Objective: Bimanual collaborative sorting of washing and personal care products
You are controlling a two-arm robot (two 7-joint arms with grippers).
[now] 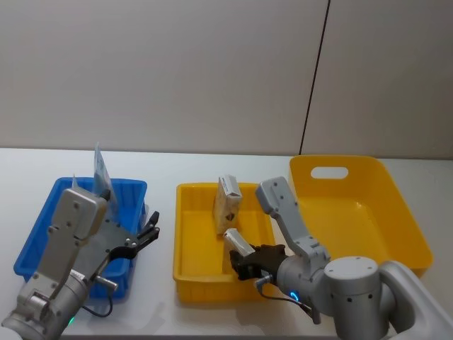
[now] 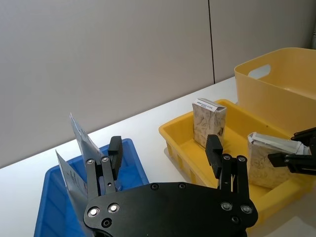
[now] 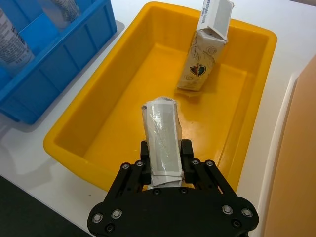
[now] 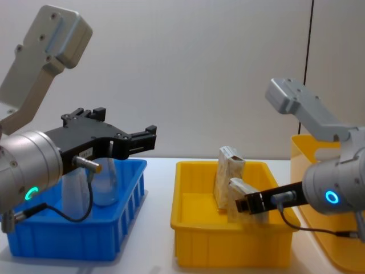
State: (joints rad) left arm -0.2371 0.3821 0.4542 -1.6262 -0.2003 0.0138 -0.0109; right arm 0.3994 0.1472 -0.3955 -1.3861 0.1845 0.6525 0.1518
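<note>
Right hand [image 3: 163,152] clamped across the flat sides of the cream-beige crinkly rectangular packet [image 3: 160,126]: light, soft, crushable, I reckon. Left hand [image 1: 150,228] hovers, fingers apart, by the blue plastic bin [image 1: 42,219].

Bright, even light falls from above. The shallow yellow bin [image 3: 98,89] casts only a faint, soft-edged shadow on the white table [image 3: 29,163] beside it. Its glossy floor carries a pale sheen beneath the standing cream packet [image 3: 200,69].
</note>
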